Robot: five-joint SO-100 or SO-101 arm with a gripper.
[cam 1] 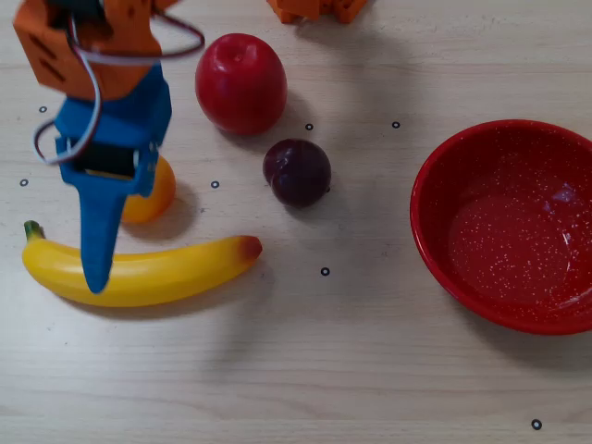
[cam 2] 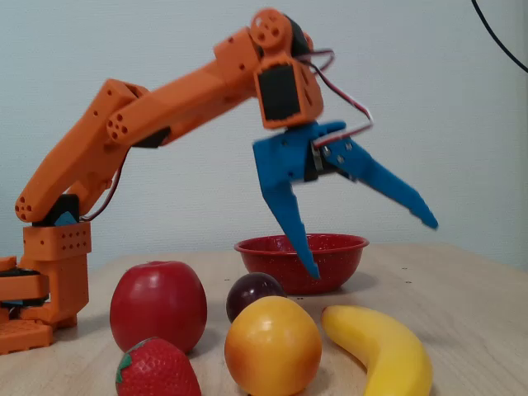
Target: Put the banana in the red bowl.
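Overhead view puts the banana low and left on the pale wooden tabletop, lying crosswise with its green stem at the left and its reddish end at the right. Directly over its left half hangs the blue claw, one finger pointing down across the fruit. The fixed view shows the claw spread wide and holding nothing, raised clear of the banana, with one finger aimed down and the other angled outward.

Taking the banana as the landmark, overhead: an orange sits just above its left half, partly under the claw; a dark plum lies above and to the right of its reddish end; an apple lies farther up beyond the plum. The bowl stands well apart to the right, nothing in it, white speckles inside.

A strawberry appears only in the fixed view, at the front left of the banana, beyond the orange.

No readable writing or labels appear on anything.
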